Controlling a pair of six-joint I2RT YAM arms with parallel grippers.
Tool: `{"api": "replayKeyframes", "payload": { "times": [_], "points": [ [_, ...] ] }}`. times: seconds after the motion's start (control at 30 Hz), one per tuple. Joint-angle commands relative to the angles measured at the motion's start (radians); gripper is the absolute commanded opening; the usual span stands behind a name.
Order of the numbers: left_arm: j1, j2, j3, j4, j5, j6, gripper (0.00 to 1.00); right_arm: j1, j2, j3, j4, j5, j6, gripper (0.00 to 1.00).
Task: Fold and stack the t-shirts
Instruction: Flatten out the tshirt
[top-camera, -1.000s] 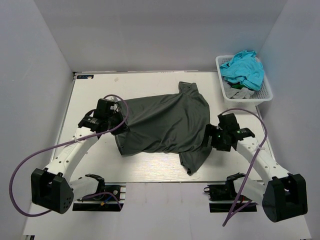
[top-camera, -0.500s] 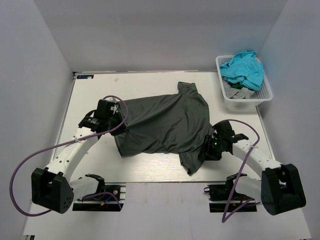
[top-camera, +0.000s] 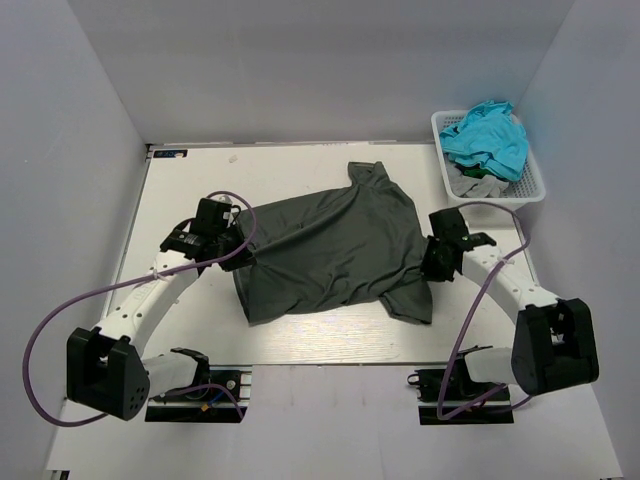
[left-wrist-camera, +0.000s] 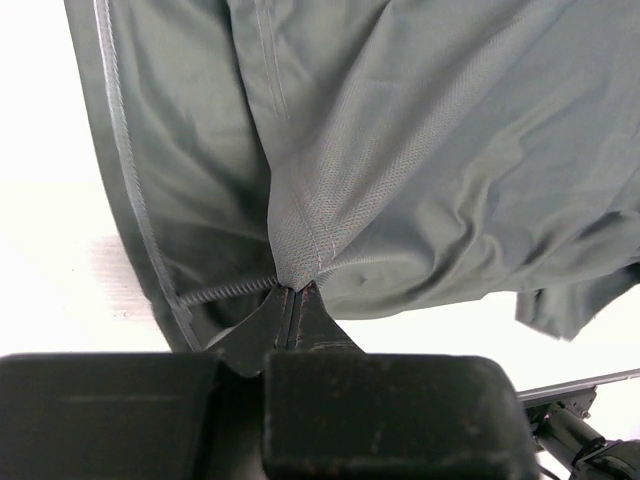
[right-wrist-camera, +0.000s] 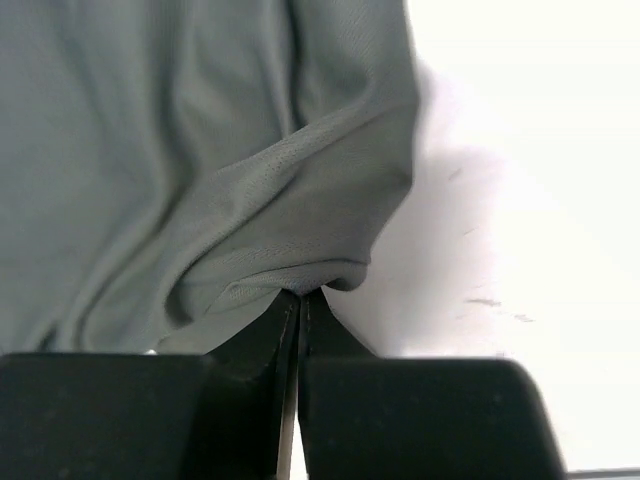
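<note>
A dark charcoal-grey t-shirt (top-camera: 330, 250) lies spread and rumpled across the middle of the white table (top-camera: 190, 190). My left gripper (top-camera: 240, 250) is shut on the shirt's left edge; in the left wrist view its tips (left-wrist-camera: 293, 292) pinch a fold of the grey cloth (left-wrist-camera: 400, 150). My right gripper (top-camera: 428, 262) is shut on the shirt's right edge, near a sleeve; in the right wrist view its tips (right-wrist-camera: 302, 296) clamp a bunched fold of the cloth (right-wrist-camera: 200, 150). A turquoise t-shirt (top-camera: 487, 136) and a pale grey one (top-camera: 478, 186) lie in the basket.
The white lattice basket (top-camera: 535, 180) stands at the back right corner, just beyond my right arm. Grey walls close in the table on three sides. Purple cables loop from both arms.
My right gripper has closed on the shirt's right edge and moved back and up the table, dragging the lower sleeve rightward. The left gripper has held its grip in place.
</note>
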Motion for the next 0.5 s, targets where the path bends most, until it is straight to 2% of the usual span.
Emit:
{"api": "replayKeyframes", "payload": {
  "times": [0.0, 0.07, 0.1, 0.13, 0.17, 0.2, 0.3, 0.47],
  "points": [
    [0.005, 0.006, 0.003, 0.020, -0.020, -0.004, 0.00, -0.011, 0.041, 0.098, -0.093, 0.150, -0.028, 0.00],
    [0.005, 0.006, 0.003, 0.020, -0.020, -0.004, 0.00, -0.013, 0.058, 0.156, -0.115, 0.190, -0.034, 0.00],
    [0.005, 0.006, 0.003, 0.020, -0.020, -0.004, 0.00, -0.013, 0.069, 0.166, -0.126, 0.220, -0.055, 0.07],
    [0.005, 0.006, 0.003, 0.020, -0.020, -0.004, 0.00, -0.014, 0.069, 0.176, -0.149, 0.221, -0.054, 0.25],
    [0.005, 0.006, 0.003, 0.030, -0.020, -0.004, 0.00, -0.013, 0.069, 0.175, -0.160, 0.222, -0.051, 0.66],
    [0.005, 0.006, 0.003, 0.031, -0.020, -0.004, 0.00, -0.014, 0.048, 0.164, -0.164, 0.207, -0.048, 0.80],
    [0.005, 0.006, -0.006, 0.031, -0.020, -0.004, 0.00, -0.013, -0.009, 0.127, -0.190, 0.185, -0.038, 0.89],
    [0.005, 0.006, -0.006, 0.040, -0.020, -0.004, 0.00, -0.028, -0.135, 0.014, -0.268, 0.172, 0.008, 0.87]
  ]
}}
